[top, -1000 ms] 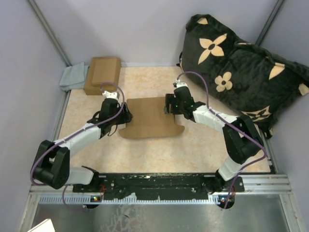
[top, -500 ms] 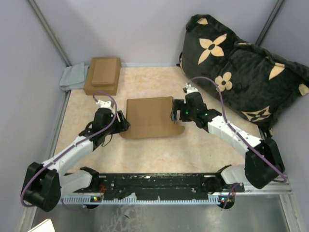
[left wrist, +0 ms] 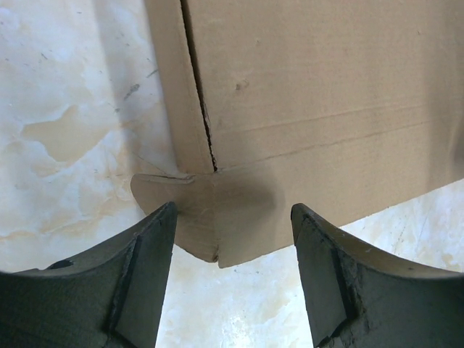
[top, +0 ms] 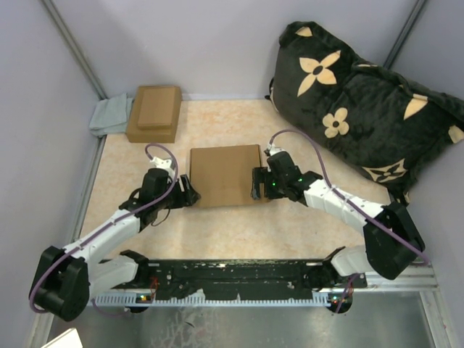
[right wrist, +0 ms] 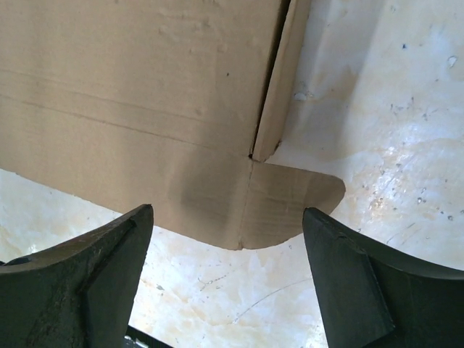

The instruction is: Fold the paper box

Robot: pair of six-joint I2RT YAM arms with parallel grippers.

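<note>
The paper box (top: 226, 174) stands mostly folded, with its front flap still out, in the middle of the table (top: 290, 225), between the two arms. The left gripper (top: 190, 196) and the right gripper (top: 255, 183) each sit at one of its near corners. Both claws stand open and hold nothing. In the wrist views, each pair of fingers straddles a rounded corner tab, on the left (left wrist: 174, 210) and on the right (right wrist: 297, 199), apparently without touching it. The main risk is that the box is light and loose. If one arm pushes or lifts before the other, the cardboard will probably slide or turn on the smooth top instead of bending along its crease. The tabs stick out above the surface, but the fingers may still skate over them rather than get underneath. A hard pinch could crumple a tab or tear the slit (left wrist: 206, 138) further. A shove away from the arms would send the box toward the smaller cardboard box (top: 154, 112) or the flowered cushion (top: 362, 109). The outline is almost square, so its long axis is faint; it seems to run across the table from left to right, a little skewed, with the tabbed flap pointing toward the arm bases.
</note>
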